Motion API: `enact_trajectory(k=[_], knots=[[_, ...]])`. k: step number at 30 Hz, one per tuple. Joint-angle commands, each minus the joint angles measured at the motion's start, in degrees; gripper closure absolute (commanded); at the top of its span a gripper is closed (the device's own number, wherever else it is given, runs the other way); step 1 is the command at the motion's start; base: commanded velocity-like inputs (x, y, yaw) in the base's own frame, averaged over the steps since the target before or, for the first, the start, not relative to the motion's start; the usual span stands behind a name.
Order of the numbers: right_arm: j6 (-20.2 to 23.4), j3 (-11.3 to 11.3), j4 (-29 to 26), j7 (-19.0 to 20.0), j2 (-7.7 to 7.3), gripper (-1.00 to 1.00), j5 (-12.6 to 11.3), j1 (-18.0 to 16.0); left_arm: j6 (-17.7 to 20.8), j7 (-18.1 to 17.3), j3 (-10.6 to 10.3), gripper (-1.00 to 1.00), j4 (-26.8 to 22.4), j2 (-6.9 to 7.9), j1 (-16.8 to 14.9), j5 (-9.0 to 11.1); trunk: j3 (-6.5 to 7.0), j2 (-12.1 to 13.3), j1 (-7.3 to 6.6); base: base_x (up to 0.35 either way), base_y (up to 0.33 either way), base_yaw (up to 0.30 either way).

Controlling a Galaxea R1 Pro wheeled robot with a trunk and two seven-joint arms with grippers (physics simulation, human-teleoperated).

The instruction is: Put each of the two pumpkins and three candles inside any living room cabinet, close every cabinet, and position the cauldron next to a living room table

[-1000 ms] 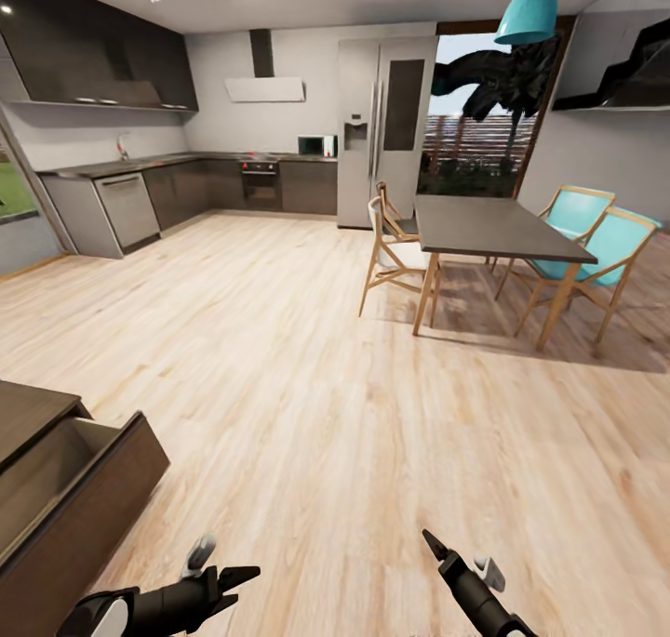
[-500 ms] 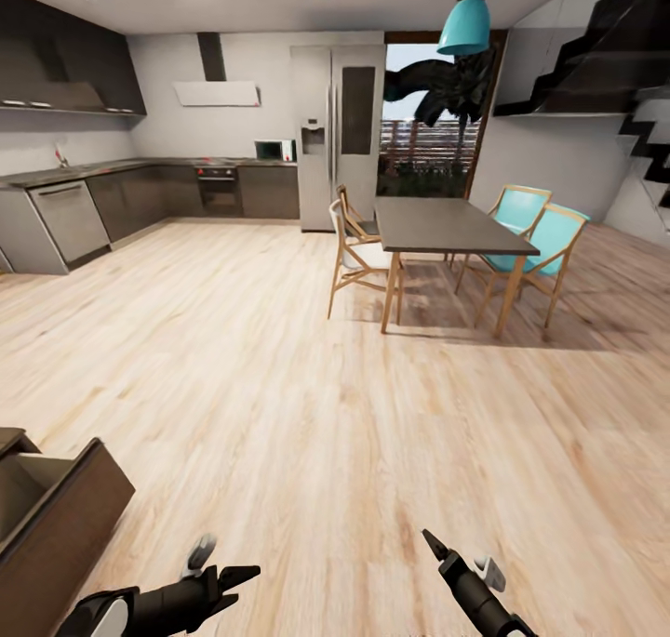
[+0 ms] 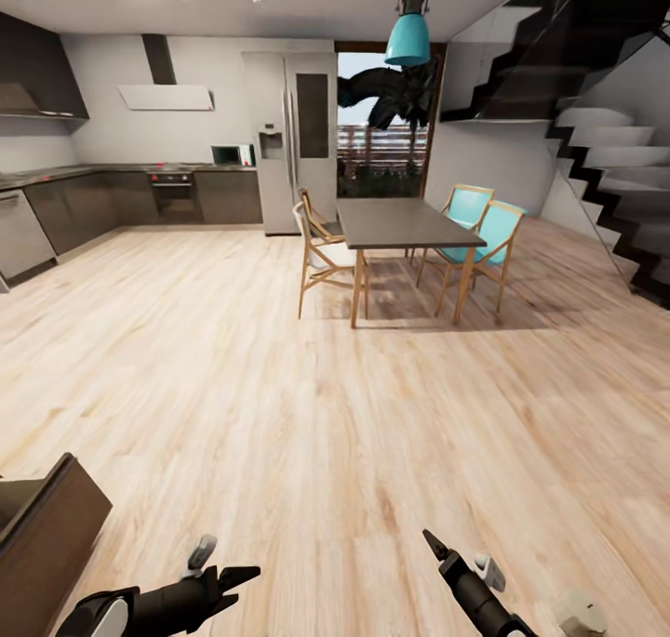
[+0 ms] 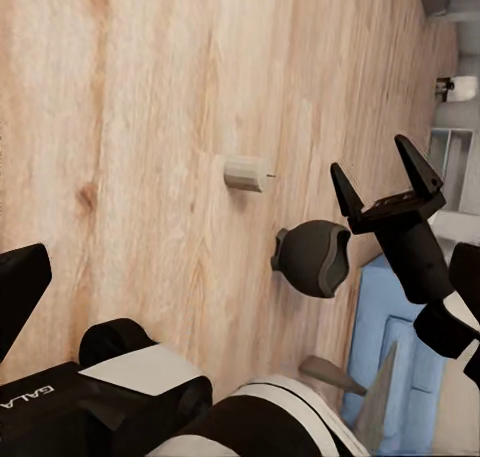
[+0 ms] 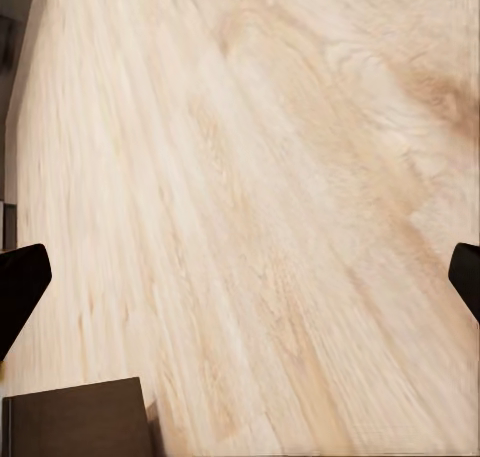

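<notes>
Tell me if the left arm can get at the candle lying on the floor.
Probably yes: the candle lies on bare floor in the left wrist view, apart from the cauldron, with nothing between it and the open left gripper.

The only lettering that can be read is a cut-off string of white capitals, "GALA", printed on the black housing of the robot's body (image 4: 60,407) in the left wrist view; the picture's edge cuts off whatever follows it. The fridge, the oven, the microwave and the other kitchen fittings in the head view bear no mark sharp enough to read.
</notes>
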Motion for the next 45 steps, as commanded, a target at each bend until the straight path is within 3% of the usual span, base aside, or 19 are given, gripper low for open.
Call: enact_trajectory(k=[1,45], knots=[[-0.2,-0.5,0.1,0.2,0.03,-1.00,0.4,-0.1,0.3,0.0,-0.1,-1.00,0.0,0.05,0.0,0.3,0.00,0.0,-0.03,-0.254,0.189,-0.269],[-0.2,-0.5,0.1,0.2,0.05,-1.00,0.4,0.0,0.2,0.1,-0.1,-1.00,0.0,-0.04,0.0,0.2,1.96,0.0,-0.03,-0.047,0.032,-0.270]])
